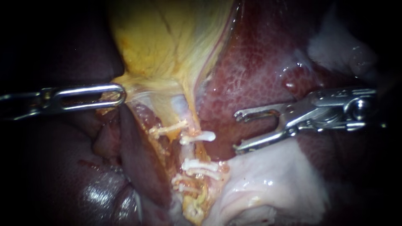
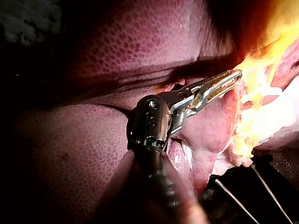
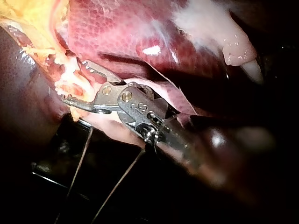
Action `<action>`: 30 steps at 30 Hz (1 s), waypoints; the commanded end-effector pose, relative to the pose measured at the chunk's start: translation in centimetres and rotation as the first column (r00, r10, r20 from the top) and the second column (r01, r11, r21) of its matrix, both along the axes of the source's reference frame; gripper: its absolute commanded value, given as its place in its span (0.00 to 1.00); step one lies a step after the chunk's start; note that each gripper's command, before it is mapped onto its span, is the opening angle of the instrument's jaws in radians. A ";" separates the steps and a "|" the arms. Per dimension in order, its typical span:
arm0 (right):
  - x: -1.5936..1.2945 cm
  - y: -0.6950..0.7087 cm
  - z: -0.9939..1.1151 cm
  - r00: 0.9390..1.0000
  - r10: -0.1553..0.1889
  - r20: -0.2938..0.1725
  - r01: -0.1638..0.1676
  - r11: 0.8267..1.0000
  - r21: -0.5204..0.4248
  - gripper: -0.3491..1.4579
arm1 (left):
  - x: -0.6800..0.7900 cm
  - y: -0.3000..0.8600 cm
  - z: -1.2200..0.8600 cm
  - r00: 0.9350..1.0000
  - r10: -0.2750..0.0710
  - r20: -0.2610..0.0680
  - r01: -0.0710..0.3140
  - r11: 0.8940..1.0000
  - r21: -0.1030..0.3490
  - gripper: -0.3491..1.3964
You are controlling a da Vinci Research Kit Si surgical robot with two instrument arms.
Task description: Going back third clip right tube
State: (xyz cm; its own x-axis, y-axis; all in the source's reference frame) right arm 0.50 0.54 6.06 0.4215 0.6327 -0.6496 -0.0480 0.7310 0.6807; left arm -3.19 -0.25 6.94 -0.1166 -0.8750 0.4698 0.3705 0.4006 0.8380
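silver right instrument [image 1: 236, 129], hand wide and empty, just right of upright pale tube [image 1: 180, 104] (white plastic clips [image 1: 199, 136] crosswise); left instrument [image 1: 113, 95] clamping yellow gallbladder [image 1: 167, 37].

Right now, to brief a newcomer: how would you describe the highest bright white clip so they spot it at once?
Follow the pale tube down from the yellow gallbladder in the endoscope view. The clip crosses it, level with the right instrument's open jaws. Unlike the yellowish clip beside it and the clips below, its rounded white end juts toward those jaws.
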 end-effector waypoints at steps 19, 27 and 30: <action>0.00 -0.06 -0.02 0.998 -0.036 -0.047 0.035 0.999 -0.030 0.52 | -0.98 -0.24 0.64 0.999 0.051 0.005 -0.051 0.999 -0.012 0.00; 0.00 -0.07 -0.02 0.998 -0.036 -0.058 0.034 0.999 -0.028 0.52 | -1.07 -0.28 0.69 0.998 0.067 0.009 -0.067 0.998 -0.006 0.00; 0.00 -0.07 -0.03 0.997 -0.037 -0.062 0.035 0.999 -0.027 0.52 | -1.06 -0.28 0.68 0.998 0.067 0.010 -0.067 0.998 -0.006 0.00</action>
State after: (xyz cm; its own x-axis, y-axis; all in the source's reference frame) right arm 0.50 0.48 6.03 0.4018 0.5998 -0.6920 0.0214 0.7493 0.6619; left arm -4.25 -0.53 7.63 -0.0621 -0.8784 0.4740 0.3355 0.4289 0.8388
